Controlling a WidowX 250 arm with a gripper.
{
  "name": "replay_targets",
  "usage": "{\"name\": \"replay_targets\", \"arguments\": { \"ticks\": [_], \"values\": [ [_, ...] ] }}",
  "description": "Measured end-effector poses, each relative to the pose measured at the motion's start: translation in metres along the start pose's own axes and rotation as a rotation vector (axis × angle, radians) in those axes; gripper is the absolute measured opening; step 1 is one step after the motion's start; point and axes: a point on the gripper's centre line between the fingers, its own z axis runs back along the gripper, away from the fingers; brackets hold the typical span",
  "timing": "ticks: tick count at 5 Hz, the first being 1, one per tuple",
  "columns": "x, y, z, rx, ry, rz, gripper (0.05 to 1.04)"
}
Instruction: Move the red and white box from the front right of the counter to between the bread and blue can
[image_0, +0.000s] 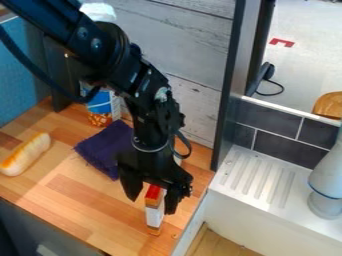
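Square the gripper over the slim box before closing

The black gripper (152, 206) is open, its two fingers parted rather widely, and it seems to have hold of nothing. The slim box (155, 216), red at the top, white along its side and orange-brown at the near end, shows in the gap between them. The 3 o'clock finger looks closer to it than the 9 o'clock one; whether either touches it, I cannot tell.

Taking clock directions in the camera view, with the gripper at the centre and 12 at the top edge, the box runs down toward 6 o'clock. A sound grip would want that gap evened out first, by a slight shift toward 3 o'clock, so that both pads meet the sides together. Closing off-centre could shove or tip so narrow a thing. The pads should lie flat along its long sides, low enough to bear on the white body rather than catch just the red top, yet clear of the wooden counter (87, 200).

The purple cloth (103, 152) lies near at 11 o'clock; a sweep that way could drag it. Beyond it at 11 stands a blue-labelled container (100, 107), and a bread roll (27, 154) is well apart at 10. Toward 4 o'clock the counter's edge is near, with the white ribbed drainboard (260, 180) between 2 and 3, so sideways corrections there should stay small.
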Motion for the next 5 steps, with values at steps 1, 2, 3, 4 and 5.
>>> {"name": "replay_targets", "arguments": {
  "ticks": [1,2,3,4,5],
  "values": [
    [0.001,-0.001,-0.004,-0.004,-0.002,0.036,0.677],
    [0.0,0.0,-0.004,0.003,0.004,0.048,0.432],
    [0.003,0.002,0.013,0.011,-0.016,0.05,0.402],
    [0.012,0.008,0.042,0.0,-0.079,0.039,0.402],
    [0.018,0.036,0.073,0.01,-0.137,0.111,0.402]
  ]
}}
